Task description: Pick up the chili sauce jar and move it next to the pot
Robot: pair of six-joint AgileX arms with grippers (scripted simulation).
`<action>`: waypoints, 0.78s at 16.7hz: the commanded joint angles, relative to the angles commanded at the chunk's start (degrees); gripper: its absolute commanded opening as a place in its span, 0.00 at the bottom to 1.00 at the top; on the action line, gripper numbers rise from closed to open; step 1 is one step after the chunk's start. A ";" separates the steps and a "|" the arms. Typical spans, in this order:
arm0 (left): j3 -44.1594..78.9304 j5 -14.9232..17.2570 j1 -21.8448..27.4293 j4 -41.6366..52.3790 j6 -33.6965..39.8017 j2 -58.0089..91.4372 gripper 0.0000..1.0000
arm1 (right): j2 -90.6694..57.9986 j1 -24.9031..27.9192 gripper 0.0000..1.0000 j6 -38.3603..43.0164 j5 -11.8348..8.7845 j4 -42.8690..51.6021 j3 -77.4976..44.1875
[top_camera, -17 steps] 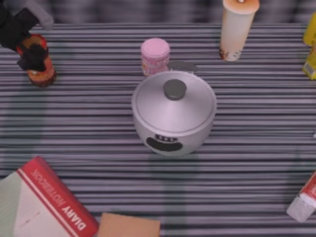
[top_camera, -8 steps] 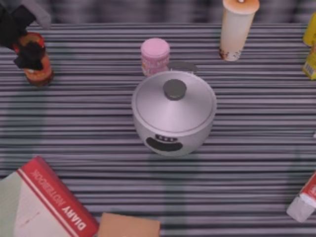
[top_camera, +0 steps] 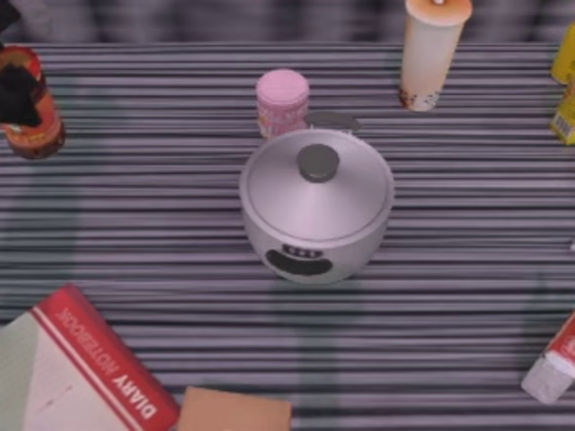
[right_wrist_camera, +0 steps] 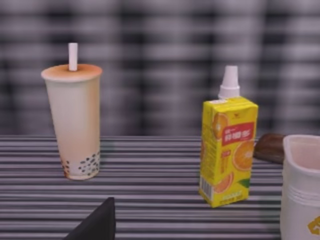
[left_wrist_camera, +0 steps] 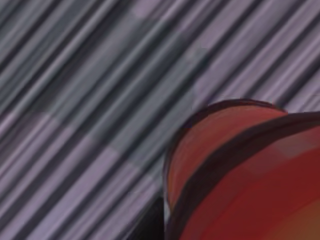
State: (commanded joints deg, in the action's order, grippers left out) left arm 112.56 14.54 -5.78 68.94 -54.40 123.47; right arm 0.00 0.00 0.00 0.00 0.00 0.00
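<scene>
Pot (top_camera: pixel 316 203) at table centre, chili sauce jar (top_camera: pixel 32 115) far left, well apart

The left claw (top_camera: pixel 16 94) has carried the chili sauce jar (top_camera: pixel 31 121) further toward the table's left edge.

Striped table (top_camera: pixel 467 269), blurred striped backdrop (right_wrist_camera: pixel 165 60)

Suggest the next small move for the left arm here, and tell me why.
Probably carry the chili sauce jar sideways toward the pot. The left gripper appears closed on the jar at the table's far left edge, and the left wrist view shows its shadow apart on the striped table, suggesting it is lifted. The pot's left side looks free.
</scene>
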 joint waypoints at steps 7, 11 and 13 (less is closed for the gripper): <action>-3.55 -0.05 0.00 0.15 -0.29 -3.59 0.00 | 0.00 0.00 1.00 0.00 0.00 0.00 0.00; -5.06 -1.24 1.30 -1.32 3.55 -4.27 0.00 | 0.00 0.00 1.00 0.00 0.00 0.00 0.00; -7.28 -2.88 3.30 -3.18 9.13 -5.06 0.00 | 0.00 0.00 1.00 0.00 0.00 0.00 0.00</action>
State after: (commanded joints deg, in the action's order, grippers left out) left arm 105.28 11.66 -2.48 65.77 -45.28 118.42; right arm 0.00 0.00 0.00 0.00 0.00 0.00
